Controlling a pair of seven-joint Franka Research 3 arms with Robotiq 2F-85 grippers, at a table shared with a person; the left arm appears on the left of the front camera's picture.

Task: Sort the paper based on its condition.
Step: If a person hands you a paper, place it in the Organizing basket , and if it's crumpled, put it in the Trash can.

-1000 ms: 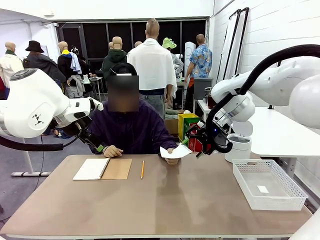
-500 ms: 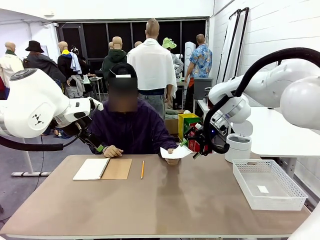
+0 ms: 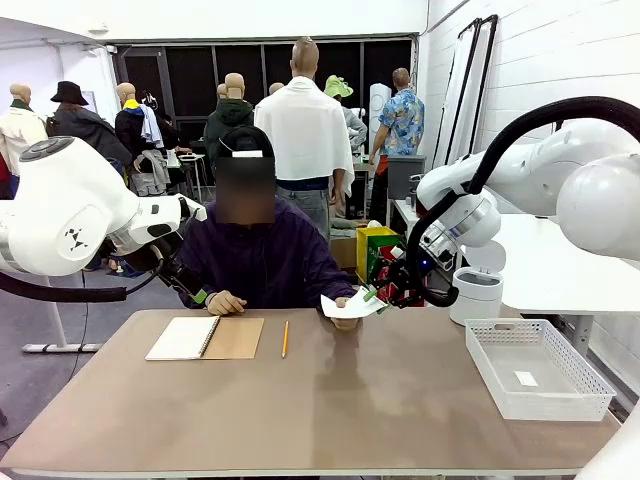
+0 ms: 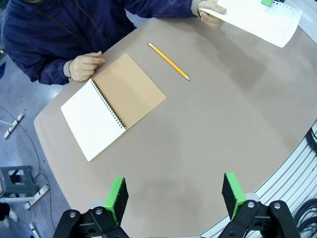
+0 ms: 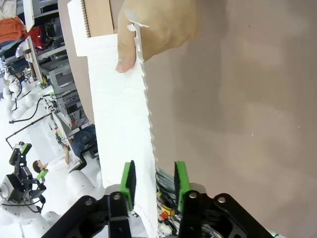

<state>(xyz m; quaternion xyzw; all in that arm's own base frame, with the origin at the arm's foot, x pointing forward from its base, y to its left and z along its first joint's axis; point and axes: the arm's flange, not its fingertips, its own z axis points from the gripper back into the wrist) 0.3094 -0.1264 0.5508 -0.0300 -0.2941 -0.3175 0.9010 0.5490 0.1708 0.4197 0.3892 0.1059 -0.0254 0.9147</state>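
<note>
A person's hand [image 3: 344, 321] holds up a white sheet of paper [image 3: 349, 305] over the table's far edge. One side of the sheet is ragged where it was torn from a spiral. My right gripper [image 3: 372, 294] has reached the sheet's right end. In the right wrist view the sheet [image 5: 119, 104] runs down from the person's hand [image 5: 153, 29] between my green fingers [image 5: 128, 179]. The jaws stand narrowed but open, with a gap still showing. My left gripper [image 4: 173, 196] hangs open high above the table's left half. The sheet [image 4: 257, 20] is far from it.
An open spiral notebook [image 3: 205, 338] with a brown cover lies at the far left by the person's other hand [image 3: 225, 302]. A yellow pencil [image 3: 284, 340] lies beside it. A white mesh basket [image 3: 575, 395] sits at the right, a small scrap [image 3: 525, 378] in it.
My right gripper has moved left, from beside the sheet's right end onto it. The person's hands, the notebook and my left arm have not moved.
</note>
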